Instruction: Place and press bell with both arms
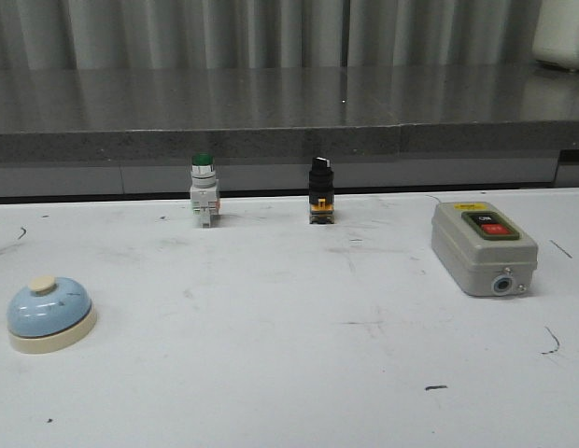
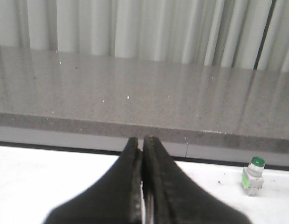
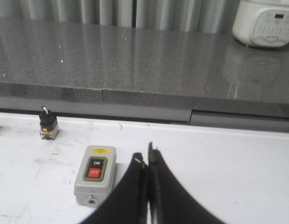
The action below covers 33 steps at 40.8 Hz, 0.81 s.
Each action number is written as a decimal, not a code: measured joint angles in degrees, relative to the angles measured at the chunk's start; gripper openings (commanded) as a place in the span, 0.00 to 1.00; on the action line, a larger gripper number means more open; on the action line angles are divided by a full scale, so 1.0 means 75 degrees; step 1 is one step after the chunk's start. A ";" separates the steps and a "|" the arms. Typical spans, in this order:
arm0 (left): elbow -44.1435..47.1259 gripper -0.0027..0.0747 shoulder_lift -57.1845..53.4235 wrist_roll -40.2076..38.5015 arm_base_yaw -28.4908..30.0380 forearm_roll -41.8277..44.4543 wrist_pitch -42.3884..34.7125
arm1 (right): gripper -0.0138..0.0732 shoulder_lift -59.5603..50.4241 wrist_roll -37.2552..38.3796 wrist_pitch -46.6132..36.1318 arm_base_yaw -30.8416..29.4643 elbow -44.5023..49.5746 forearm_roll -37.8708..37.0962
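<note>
The light-blue bell (image 1: 49, 314) with a cream base and cream knob stands upright at the near left of the white table (image 1: 289, 373) in the front view. Neither arm shows in the front view. In the left wrist view my left gripper (image 2: 142, 140) is shut and empty above the table, facing the back edge; the bell does not show there. In the right wrist view my right gripper (image 3: 145, 156) is shut and empty, just right of the grey switch box (image 3: 94, 174). The bell does not show in the right wrist view.
A grey switch box (image 1: 483, 246) with ON and OFF buttons lies at the right. A green-capped push button (image 1: 204, 189) and a black selector switch (image 1: 319, 189) stand near the back edge, below a grey counter (image 1: 271, 112). A white appliance (image 3: 264, 22) stands on the counter.
</note>
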 measured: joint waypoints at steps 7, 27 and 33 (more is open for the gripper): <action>-0.0132 0.05 0.0354 0.0000 0.0000 0.0041 0.0080 | 0.09 0.0376 0.0000 0.0128 0.0000 -0.0126 0.0019; -0.0146 0.84 0.0473 0.0000 0.0000 -0.0202 0.0144 | 0.09 0.0376 0.0000 0.0159 0.0000 -0.0162 0.0024; -0.0480 0.84 0.1336 0.0000 -0.0192 -0.0310 0.0590 | 0.09 0.0376 0.0000 0.0159 0.0000 -0.0162 0.0037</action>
